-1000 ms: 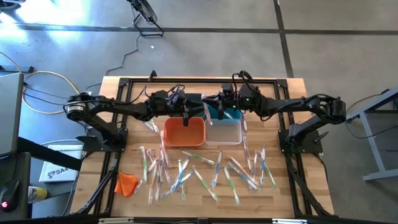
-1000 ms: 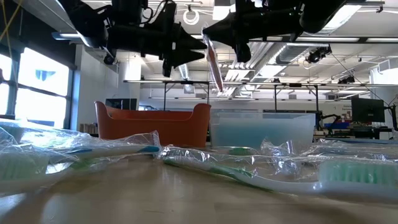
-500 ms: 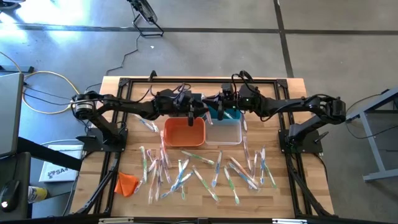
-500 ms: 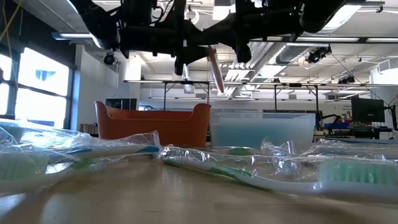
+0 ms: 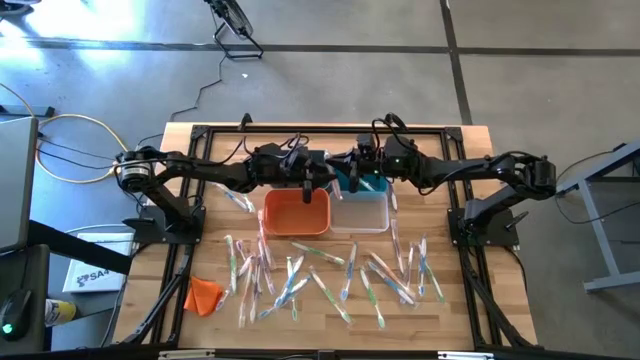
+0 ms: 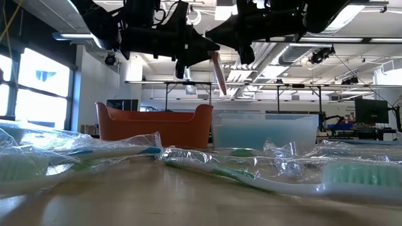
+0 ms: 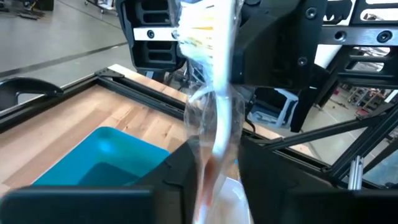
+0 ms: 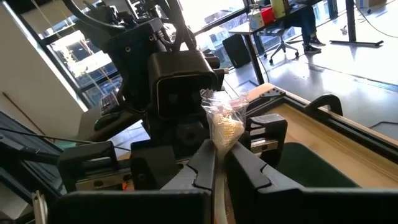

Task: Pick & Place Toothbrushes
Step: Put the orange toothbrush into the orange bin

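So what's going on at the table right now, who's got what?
The two arms meet above the bins at the back of the table. The right gripper holds a wrapped toothbrush that hangs down in the air above the orange bin and the clear bin. The left gripper has its fingers on either side of the same toothbrush, which looks like a hand-over in progress. Many more wrapped toothbrushes lie scattered across the front of the table.

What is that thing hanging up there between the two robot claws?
A wrapped toothbrush hangs between the left end effector and right end effector, above the orange bin and clear bin; the low view shows it.
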Robot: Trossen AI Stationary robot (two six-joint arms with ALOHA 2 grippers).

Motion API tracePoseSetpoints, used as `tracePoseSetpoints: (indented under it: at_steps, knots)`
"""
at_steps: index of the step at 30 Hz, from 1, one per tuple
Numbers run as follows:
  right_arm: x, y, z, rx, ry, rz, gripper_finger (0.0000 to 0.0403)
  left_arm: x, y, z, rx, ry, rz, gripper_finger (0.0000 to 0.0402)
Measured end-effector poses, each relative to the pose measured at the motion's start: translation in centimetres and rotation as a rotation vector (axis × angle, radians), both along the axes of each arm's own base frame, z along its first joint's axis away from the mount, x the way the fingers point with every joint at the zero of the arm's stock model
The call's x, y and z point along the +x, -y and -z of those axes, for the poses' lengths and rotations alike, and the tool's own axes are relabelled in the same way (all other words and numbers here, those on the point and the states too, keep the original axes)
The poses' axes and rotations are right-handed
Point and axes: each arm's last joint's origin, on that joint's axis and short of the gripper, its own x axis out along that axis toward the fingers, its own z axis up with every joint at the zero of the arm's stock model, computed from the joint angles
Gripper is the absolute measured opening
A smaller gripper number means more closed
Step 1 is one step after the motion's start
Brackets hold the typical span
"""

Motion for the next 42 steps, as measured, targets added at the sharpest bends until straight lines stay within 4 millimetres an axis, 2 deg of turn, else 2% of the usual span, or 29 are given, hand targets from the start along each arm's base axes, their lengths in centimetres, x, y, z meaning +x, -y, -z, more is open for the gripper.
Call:
tracePoseSetpoints:
  at_steps: [4,7,14,25,29,38,42]
  knots:
    - [0.0,0.0,0.0,0.001,0.0,0.001,0.0012,0.0,-0.02,0.0,0.001,0.0,-0.003,0.0035]
    - [0.0,0.0,0.02,0.004,-0.002,0.001,0.0012,0.0,0.0,-0.01,0.004,0.001,-0.001,0.0014]
    - [0.0,0.0,0.02,0.002,-0.002,0.0,0.001,0.0,0.01,0.02,0.0,-0.002,0.008,0.0026]
    - [0.01,-0.08,0.07,0.006,-0.006,-0.013,0.0015,-0.01,0.03,0.21,-0.006,-0.022,0.011,0.0014]
    - [0.01,-0.07,0.08,0.005,-0.006,-0.008,0.0061,-0.02,0.04,0.22,-0.011,-0.024,0.012,0.0014]
    - [-0.09,-0.14,0.0,0.038,-0.006,-0.036,0.0212,-0.02,0.08,0.3,-0.016,-0.031,0.029,0.0014]
    - [-0.68,0.15,-0.64,0.055,0.007,-0.059,0.025,0.0,0.08,0.32,-0.016,-0.032,0.029,0.0014]
